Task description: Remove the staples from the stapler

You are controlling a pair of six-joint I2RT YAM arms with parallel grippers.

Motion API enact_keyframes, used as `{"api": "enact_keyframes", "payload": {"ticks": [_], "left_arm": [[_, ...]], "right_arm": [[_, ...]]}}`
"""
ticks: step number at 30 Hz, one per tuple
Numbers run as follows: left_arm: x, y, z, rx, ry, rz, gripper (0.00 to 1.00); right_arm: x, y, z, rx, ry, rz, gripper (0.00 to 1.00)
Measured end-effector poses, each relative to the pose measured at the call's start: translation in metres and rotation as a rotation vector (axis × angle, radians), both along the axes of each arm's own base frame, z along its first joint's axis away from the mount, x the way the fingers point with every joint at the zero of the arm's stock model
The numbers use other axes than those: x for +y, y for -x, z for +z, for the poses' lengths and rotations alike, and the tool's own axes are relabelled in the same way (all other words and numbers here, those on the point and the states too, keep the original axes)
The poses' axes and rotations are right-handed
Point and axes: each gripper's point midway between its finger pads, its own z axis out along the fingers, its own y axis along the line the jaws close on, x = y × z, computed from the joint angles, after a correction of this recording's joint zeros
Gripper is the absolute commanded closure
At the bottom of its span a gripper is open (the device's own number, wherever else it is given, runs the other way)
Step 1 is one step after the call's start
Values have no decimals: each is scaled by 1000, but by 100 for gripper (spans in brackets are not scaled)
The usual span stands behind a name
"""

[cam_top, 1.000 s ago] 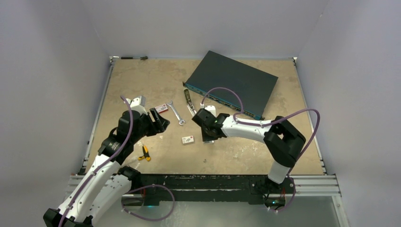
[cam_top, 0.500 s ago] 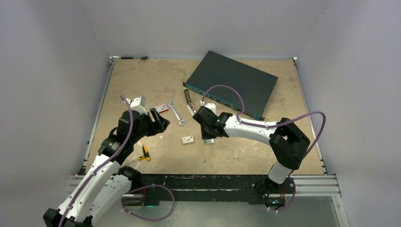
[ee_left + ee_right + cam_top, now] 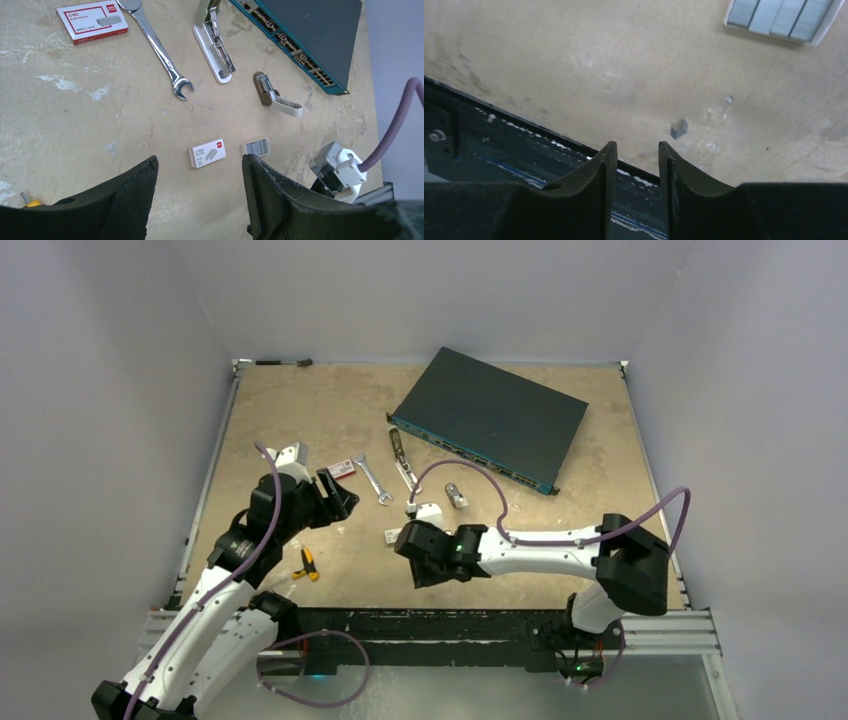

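The stapler point(image 3: 405, 468) point(image 3: 216, 50) lies opened out on the table just in front of the network switch, its metal channel facing up. A little white tray of silvery staples point(image 3: 256, 147) point(image 3: 781, 14) lies nearer the arms, and a small loose staple piece point(image 3: 678, 129) rests by the table's front edge. My right gripper point(image 3: 425, 572) point(image 3: 637, 145) hovers over that front edge, open by a narrow gap, with nothing between its fingers. My left gripper point(image 3: 340, 498) point(image 3: 200, 159) hangs wide open and empty to the left, well short of the stapler.
A silver wrench point(image 3: 372, 479) point(image 3: 159, 49) and a red-edged staple box point(image 3: 342, 469) point(image 3: 92, 21) lie left of the stapler. Also here: a small white staple box point(image 3: 397, 535) point(image 3: 207, 153), a brown-and-white clip-like piece point(image 3: 456, 495) point(image 3: 276, 96), the dark switch point(image 3: 490, 415), yellow-handled pliers point(image 3: 307, 564).
My right arm has swung back from beside the stapler toward the near table edge, and its jaws have spread a little. The clip-like piece is now uncovered. The left arm has not moved.
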Motion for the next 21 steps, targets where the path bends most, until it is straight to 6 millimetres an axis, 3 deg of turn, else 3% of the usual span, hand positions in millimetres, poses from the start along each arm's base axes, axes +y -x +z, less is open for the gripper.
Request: {"api": "enact_keyframes", "payload": {"ticks": [4,7,14,21], "left_arm": [[0,0,0,0,0,0,39],[0,0,0,0,0,0,39],[0,0,-1,2,-1,0,39],[0,-1,-2,8,-4,0,39]], "right_arm": [[-15,13,-13,33,34,-28,56],[-24,16,-12,43,36,-46,55],[-28,18,-13,51,36,-53,60],[-33,20,-35,73,107,-50,57]]}}
